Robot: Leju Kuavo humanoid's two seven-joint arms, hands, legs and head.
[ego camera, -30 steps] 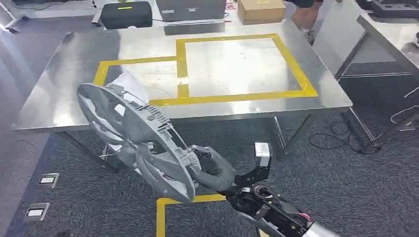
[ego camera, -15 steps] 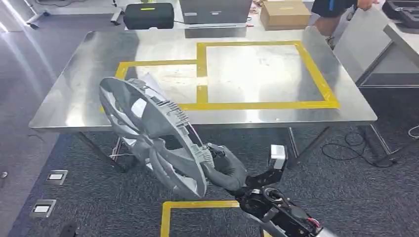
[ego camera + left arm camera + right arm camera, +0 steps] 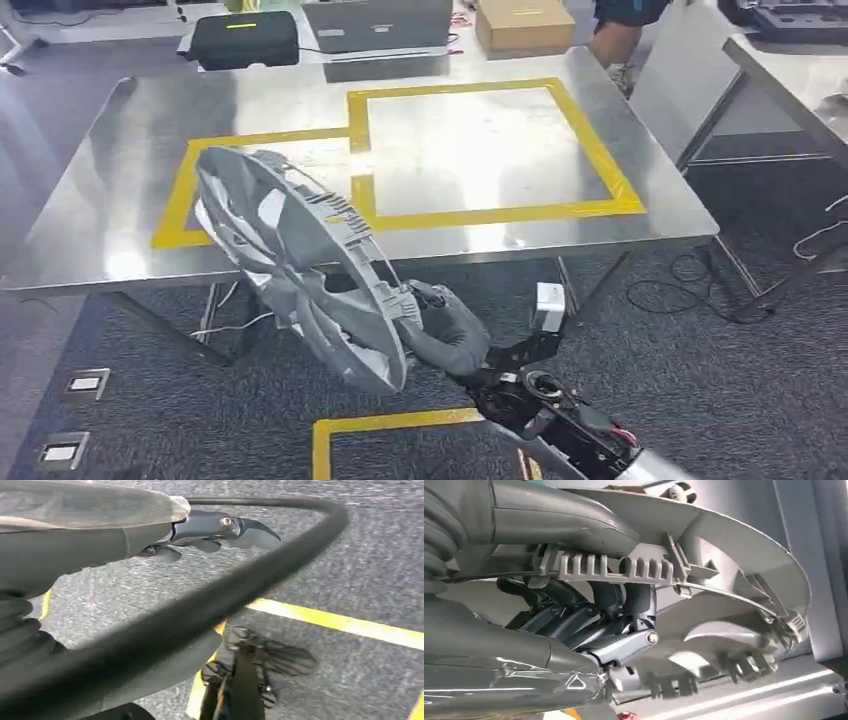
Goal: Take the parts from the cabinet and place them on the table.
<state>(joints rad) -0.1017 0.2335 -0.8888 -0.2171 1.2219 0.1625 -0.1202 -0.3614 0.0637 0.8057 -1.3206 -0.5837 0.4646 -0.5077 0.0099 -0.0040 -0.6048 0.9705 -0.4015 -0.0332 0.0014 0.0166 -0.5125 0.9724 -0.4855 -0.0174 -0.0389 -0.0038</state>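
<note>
A large round grey plastic fan part [image 3: 290,255] with ribs and clips is held up on its edge, tilted, in front of the steel table [image 3: 110,235]. Its upper half overlaps the table's near edge and the left yellow-taped square [image 3: 175,215]. My right hand [image 3: 440,335] grips the part's lower rim from the right. In the right wrist view the thumb and dark fingers [image 3: 614,605] clamp the ribbed rim of the part [image 3: 734,555]. My left hand [image 3: 210,530] hangs over the carpet with its fingers apart, holding nothing; a black cable crosses in front of it.
A bigger yellow-taped square [image 3: 470,215] marks the table's middle. At its far edge sit a black case [image 3: 243,35], a grey device [image 3: 375,22] and a cardboard box [image 3: 525,22]. A person's legs [image 3: 615,30] stand beyond. Another table [image 3: 790,60] is at right. Yellow floor tape [image 3: 400,425] and floor sockets [image 3: 85,383] lie below.
The whole picture has shifted, so the camera has moved. The part stays in my right hand and now overlaps more of the table's near edge.
</note>
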